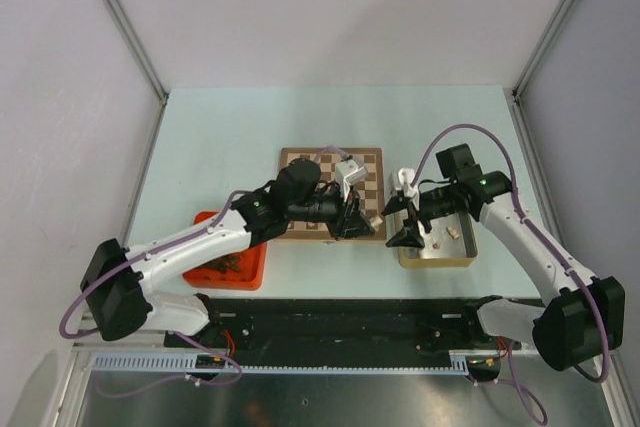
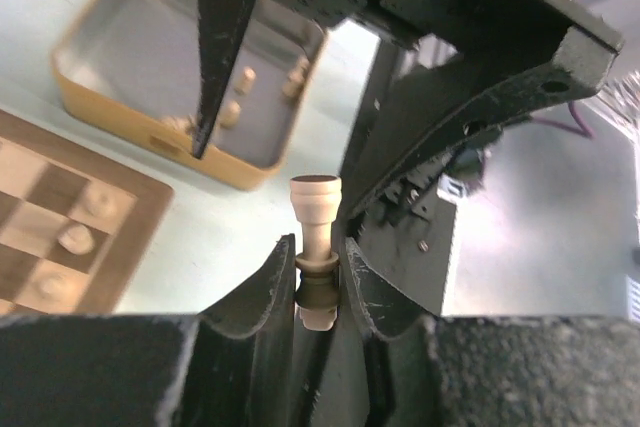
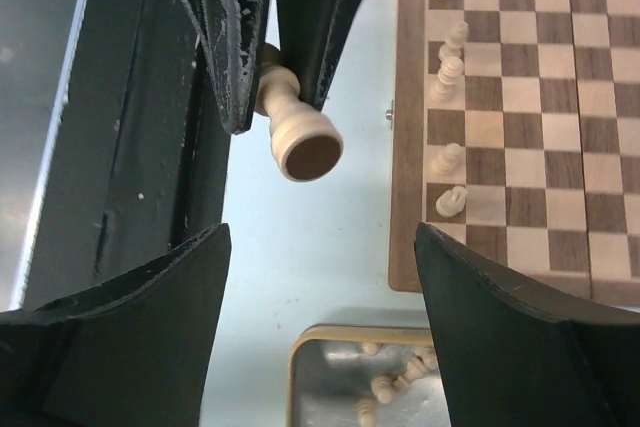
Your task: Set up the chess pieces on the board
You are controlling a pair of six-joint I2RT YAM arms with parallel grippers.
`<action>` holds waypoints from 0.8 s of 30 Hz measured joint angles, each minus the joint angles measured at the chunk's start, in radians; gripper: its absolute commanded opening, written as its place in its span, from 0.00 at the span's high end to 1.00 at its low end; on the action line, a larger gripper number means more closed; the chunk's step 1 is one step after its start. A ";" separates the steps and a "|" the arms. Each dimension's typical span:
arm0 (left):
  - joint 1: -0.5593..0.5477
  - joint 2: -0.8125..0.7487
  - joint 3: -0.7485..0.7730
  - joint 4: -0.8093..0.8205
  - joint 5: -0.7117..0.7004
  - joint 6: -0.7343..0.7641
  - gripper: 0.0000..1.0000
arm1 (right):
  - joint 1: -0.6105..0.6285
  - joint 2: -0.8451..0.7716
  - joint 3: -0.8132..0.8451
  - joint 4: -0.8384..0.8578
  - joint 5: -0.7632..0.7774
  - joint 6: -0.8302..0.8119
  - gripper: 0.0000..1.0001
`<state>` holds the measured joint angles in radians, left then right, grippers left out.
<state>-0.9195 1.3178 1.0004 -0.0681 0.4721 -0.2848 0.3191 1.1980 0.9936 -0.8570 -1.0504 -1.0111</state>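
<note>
The left gripper [image 2: 317,252] is clamped on 1 pale chess piece [image 2: 314,195]. It grips the narrow upper end, and the felt base sticks out beyond the fingertips. The piece hangs in the air over the board's right edge, near the front corner. The right gripper [image 3: 320,232] is close below it with its jaws wide apart and nothing in them.

Hazards from this position:

1. Collision. The 2 grippers are nearly interleaved. If either arm moves sideways before they separate, a finger could strike the piece and knock it loose.
2. Pivot in the grip. The hold is on a thin, rounded section. A bump or a fast swing could rotate the piece or let it slide out onto the table.
3. Bad landing. The piece is tilted, not upright. If it is released before the base sits flat on a square, it will probably topple.
4. Crowding. 5 pale pieces [image 3: 447,67] already stand along 1 edge file. A low approach there could tip a neighbour.
</note>
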 measured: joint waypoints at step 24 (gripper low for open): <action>0.033 0.055 -0.035 -0.116 0.208 -0.030 0.91 | 0.235 -0.005 0.000 -0.065 0.066 -0.222 0.51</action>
<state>-0.8867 1.3727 0.9649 -0.1844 0.6796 -0.3149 0.5541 1.1934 0.9936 -0.9218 -0.9848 -1.2327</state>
